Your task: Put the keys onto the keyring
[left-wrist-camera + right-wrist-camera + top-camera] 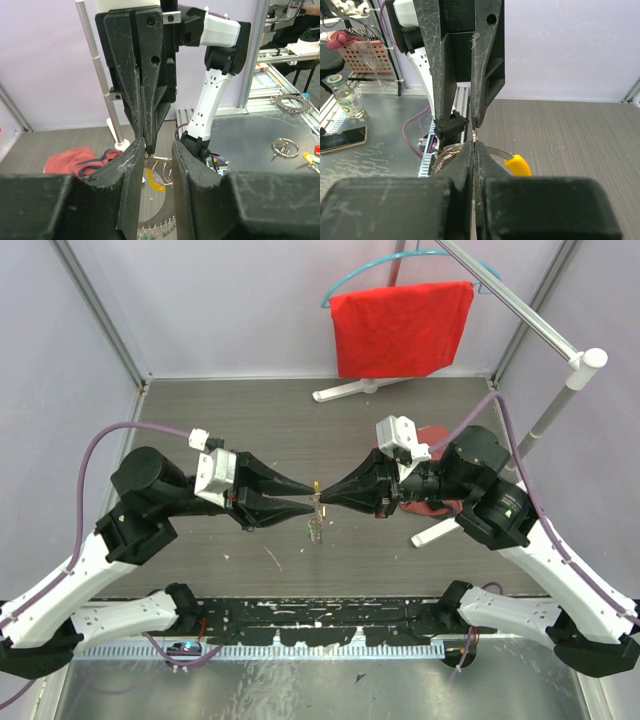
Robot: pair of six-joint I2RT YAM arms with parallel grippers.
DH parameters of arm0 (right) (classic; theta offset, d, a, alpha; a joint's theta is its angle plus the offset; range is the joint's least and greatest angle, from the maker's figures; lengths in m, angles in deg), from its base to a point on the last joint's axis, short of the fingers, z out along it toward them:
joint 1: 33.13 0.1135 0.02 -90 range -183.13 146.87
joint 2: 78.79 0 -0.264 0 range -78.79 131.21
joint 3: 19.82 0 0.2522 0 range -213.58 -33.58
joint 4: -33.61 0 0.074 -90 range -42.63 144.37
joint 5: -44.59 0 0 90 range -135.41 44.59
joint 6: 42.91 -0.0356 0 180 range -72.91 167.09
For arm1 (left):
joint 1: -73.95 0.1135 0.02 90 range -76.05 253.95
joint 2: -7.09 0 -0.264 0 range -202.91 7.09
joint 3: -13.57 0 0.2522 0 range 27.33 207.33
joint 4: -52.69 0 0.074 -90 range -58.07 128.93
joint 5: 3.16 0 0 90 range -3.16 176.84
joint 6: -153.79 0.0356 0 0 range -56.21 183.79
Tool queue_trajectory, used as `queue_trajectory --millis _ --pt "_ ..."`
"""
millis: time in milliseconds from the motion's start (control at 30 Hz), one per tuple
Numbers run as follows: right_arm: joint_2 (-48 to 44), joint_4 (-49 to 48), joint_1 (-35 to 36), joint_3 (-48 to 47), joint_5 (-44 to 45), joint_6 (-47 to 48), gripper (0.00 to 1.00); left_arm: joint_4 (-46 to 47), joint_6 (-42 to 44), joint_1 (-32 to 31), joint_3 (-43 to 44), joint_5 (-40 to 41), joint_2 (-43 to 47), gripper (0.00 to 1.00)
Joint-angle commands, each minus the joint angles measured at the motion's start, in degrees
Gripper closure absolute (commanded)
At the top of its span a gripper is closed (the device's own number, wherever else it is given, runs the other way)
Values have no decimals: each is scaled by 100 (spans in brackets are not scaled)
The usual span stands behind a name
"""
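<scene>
item: keyring (317,512), a thin grey metal loop with a yellow curved section (517,165).
location: in the air over the middle of the grey tabletop (250,420), where the two arms meet nose to nose. in the top view it hangs toward 6 o'clock from that meeting point.

right gripper (323,498): comes in from 3 o'clock. fingers clenched, tips pinching the metal band of the keyring. in its own wrist view the band leaves the pinch toward 3 o'clock, with the yellow curved section just beyond and more wire loops at 9 o'clock.

left gripper (312,496): comes in from 9 o'clock. fingers released and standing apart, one on either side of the right gripper's tip. in the left wrist view the loops and the yellow curved section lie in the gap between its fingers (192,175); whether they brush a finger cannot be told.

keys (315,531): a small cluster dangling at the keyring's low end, too small to tell apart.

also present: red cloth (400,328) on a teal hanger (345,282) at 12 o'clock; dull red cloth (75,157) on the tabletop by the right arm.
</scene>
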Motion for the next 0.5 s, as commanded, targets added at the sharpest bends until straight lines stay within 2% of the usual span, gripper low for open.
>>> queue_trajectory --millis 0,267,367,467 --pt "-102 468 -8 -563 284 441 99 -755 222 -16 391 117 -84 64" --pt "200 2338 -9 -1426 785 1420 99 -2599 795 -20 1298 575 -493 56" --pt "281 2694 -8 -1546 993 1585 99 -3151 981 -18 1604 659 -818 50" --pt "364 2881 -9 -1558 1319 1650 99 -3496 1109 -19 1844 699 -1120 49"
